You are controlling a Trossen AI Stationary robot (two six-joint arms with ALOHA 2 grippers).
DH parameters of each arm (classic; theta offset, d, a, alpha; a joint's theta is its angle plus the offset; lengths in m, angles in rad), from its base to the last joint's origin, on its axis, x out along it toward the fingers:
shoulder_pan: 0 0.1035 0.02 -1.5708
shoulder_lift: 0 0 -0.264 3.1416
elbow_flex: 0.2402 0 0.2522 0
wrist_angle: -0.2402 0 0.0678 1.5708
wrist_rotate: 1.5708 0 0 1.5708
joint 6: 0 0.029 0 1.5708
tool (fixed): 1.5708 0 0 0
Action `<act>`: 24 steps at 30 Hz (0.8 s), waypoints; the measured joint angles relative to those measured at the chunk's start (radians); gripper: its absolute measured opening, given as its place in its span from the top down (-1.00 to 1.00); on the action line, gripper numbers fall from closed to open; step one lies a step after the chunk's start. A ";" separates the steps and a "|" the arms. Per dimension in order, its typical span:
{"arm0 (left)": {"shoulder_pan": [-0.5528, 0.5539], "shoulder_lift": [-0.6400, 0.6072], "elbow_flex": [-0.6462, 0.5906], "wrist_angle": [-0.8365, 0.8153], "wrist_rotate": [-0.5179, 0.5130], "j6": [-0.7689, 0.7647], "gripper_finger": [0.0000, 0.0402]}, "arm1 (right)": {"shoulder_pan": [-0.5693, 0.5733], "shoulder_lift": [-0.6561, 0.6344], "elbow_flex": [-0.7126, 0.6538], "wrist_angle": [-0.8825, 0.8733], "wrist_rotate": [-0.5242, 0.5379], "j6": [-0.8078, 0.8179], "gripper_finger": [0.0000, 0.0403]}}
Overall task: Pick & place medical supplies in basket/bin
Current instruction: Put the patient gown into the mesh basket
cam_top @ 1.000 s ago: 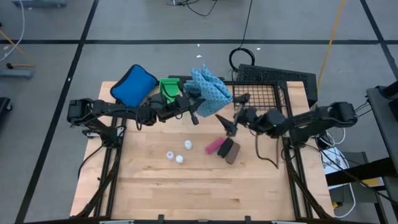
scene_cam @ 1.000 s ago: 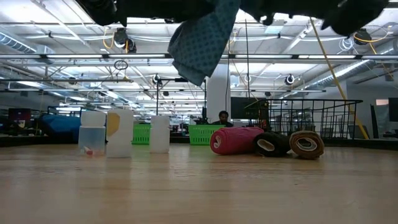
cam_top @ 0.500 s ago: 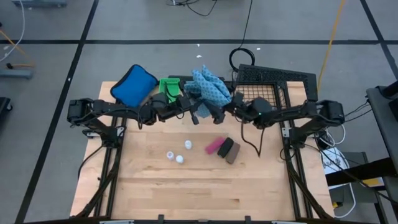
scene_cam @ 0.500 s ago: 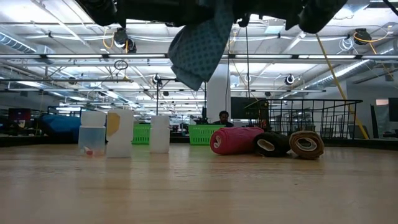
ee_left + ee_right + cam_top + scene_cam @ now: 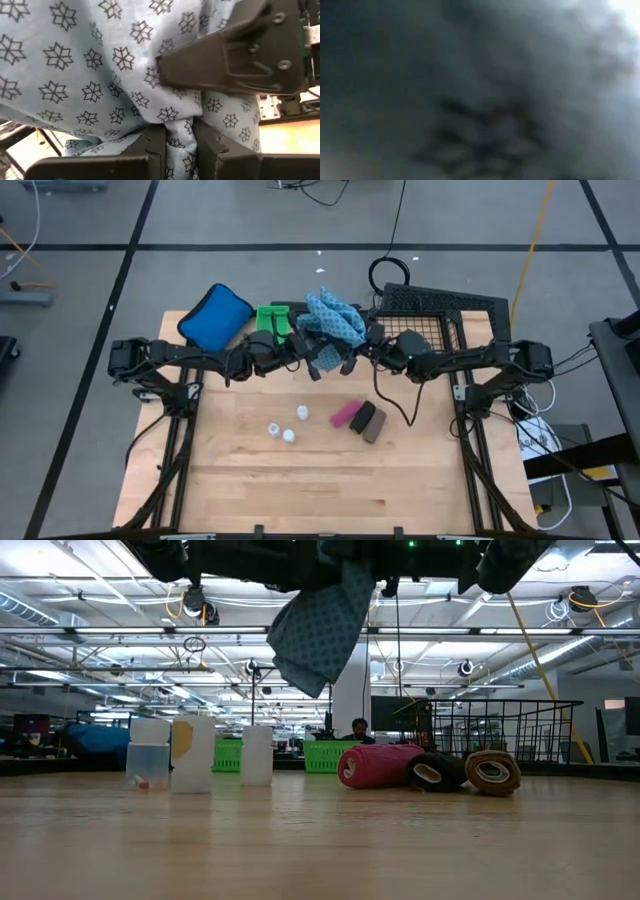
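Left wrist view: patterned cloth [image 5: 100, 75] pinched in clenched left gripper [image 5: 179, 145], hanging above table; right gripper [image 5: 352, 360] pressed against it, grip unclear. Basket [image 5: 440, 330] just beyond right gripper. Risk: early release mid-handover, cloth drops short of it.

Three small white bottles [image 5: 288, 425] on the table. Three rolls [image 5: 359, 419]: pink, black, brown. One patterned cloth [image 5: 334, 323], one blue pouch [image 5: 213, 317], one wire basket [image 5: 440, 312], two arms.
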 joint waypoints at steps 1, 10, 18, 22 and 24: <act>-0.001 0.000 0.000 -0.001 -0.006 0.000 0.72 | 0.000 -0.006 0.000 -0.008 0.000 -0.006 0.11; -0.003 0.001 0.000 -0.010 -0.025 -0.038 0.33 | -0.001 -0.127 0.000 -0.245 -0.077 -0.036 0.83; -0.052 -0.035 0.000 -0.036 -0.220 0.021 -0.15 | -0.036 -0.242 0.000 -0.412 -0.081 -0.032 0.83; -0.091 -0.102 0.000 -0.054 -0.351 0.039 -0.26 | -0.070 -0.304 0.000 -0.478 -0.078 -0.033 0.83; -0.107 -0.147 0.000 -0.074 -0.352 0.021 -0.29 | -0.091 -0.334 0.000 -0.521 -0.079 -0.034 0.83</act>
